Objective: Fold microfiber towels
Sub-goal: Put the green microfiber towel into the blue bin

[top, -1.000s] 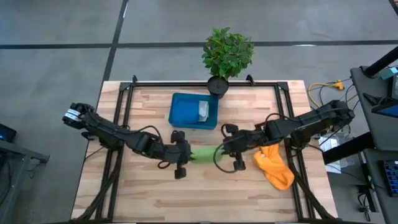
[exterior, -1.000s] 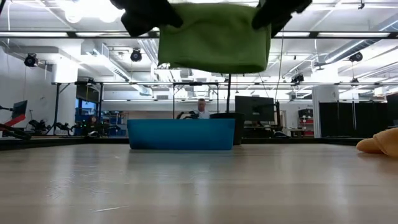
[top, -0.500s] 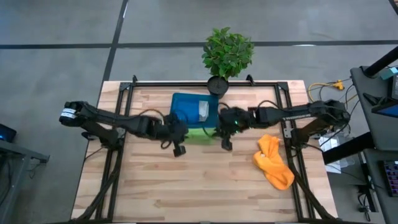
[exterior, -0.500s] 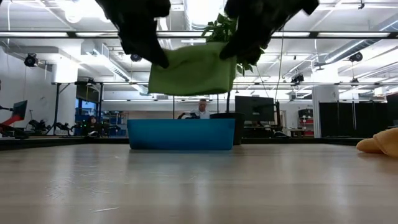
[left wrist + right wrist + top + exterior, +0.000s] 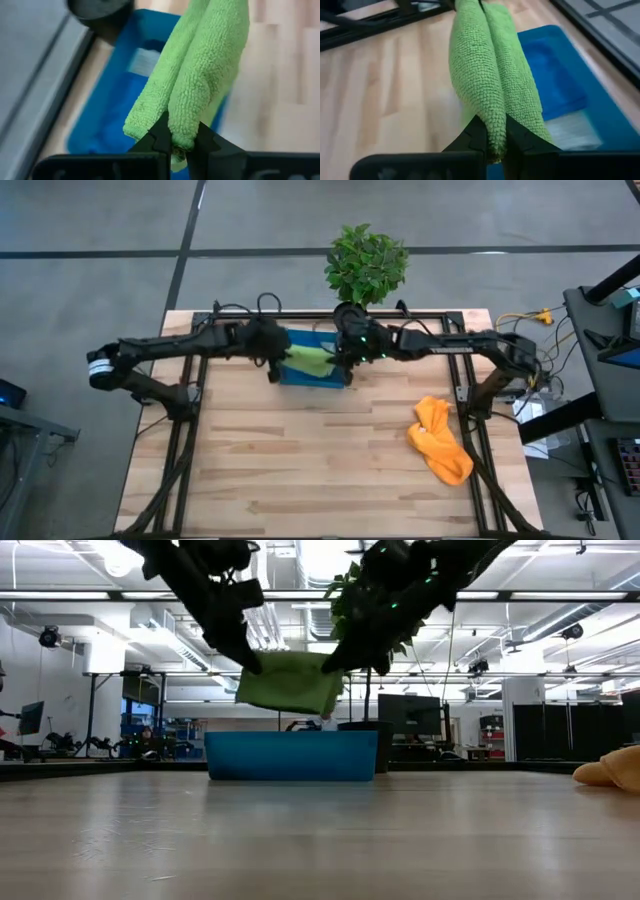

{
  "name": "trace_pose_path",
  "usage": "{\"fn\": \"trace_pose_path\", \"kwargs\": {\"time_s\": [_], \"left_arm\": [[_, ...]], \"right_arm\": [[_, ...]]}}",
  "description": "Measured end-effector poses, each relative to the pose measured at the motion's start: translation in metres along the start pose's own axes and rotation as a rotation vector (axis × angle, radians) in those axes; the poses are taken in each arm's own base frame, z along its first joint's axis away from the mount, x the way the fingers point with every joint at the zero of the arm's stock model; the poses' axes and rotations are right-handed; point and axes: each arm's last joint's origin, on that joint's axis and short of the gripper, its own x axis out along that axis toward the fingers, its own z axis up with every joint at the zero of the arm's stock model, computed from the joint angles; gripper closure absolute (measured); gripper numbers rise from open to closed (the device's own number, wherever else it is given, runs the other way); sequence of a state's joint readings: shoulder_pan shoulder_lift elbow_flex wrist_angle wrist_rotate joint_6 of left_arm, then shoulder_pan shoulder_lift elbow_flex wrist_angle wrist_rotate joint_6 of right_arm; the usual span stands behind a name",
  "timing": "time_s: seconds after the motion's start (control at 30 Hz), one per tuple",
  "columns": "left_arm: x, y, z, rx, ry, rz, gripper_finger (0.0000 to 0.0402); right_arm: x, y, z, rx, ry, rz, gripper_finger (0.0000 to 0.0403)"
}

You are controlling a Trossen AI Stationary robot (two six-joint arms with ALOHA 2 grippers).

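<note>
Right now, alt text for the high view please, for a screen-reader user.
Both arms hold a folded lime green towel stretched between them over the blue tray, left gripper and right gripper each shut on one end. An orange towel lies crumpled on the wooden table.

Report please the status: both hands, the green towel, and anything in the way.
Left hand and right hand both shut on the folded green towel, held above the blue tray. Grey-white towel lies in tray. Orange towel waits aside. Nothing blocks.
</note>
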State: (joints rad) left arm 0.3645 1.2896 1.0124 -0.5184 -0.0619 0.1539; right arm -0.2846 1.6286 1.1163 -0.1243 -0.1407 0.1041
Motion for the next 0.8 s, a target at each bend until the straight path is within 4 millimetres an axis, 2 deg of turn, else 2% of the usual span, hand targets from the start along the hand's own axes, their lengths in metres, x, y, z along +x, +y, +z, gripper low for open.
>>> {"fn": "trace_pose_path", "kwargs": {"time_s": [0.13,0.27,0.37,0.5,0.6,0.8], "left_arm": [[0.007,0.017,-0.005,0.134,0.018,0.073,0.0391],[0.022,0.027,-0.009,0.334,0.047,0.220,0.0391],[0.032,0.035,-0.014,0.423,0.044,0.372,0.0391],[0.043,0.040,-0.021,0.477,0.010,0.536,0.0391],[0.050,0.037,-0.033,0.497,-0.010,0.573,0.0391],[0.064,0.025,-0.068,0.524,0.007,0.508,0.0391]], "right_arm": [[0.020,-0.019,0.015,-0.013,0.022,-0.049,0.0385],[0.039,-0.031,0.029,-0.165,0.113,-0.206,0.0385],[0.047,-0.037,0.042,-0.289,0.157,-0.359,0.0385],[0.053,-0.044,0.054,-0.351,0.158,-0.462,0.0385],[0.054,-0.045,0.056,-0.397,0.173,-0.522,0.0385],[0.066,-0.046,0.038,-0.427,0.235,-0.496,0.0385]]}}
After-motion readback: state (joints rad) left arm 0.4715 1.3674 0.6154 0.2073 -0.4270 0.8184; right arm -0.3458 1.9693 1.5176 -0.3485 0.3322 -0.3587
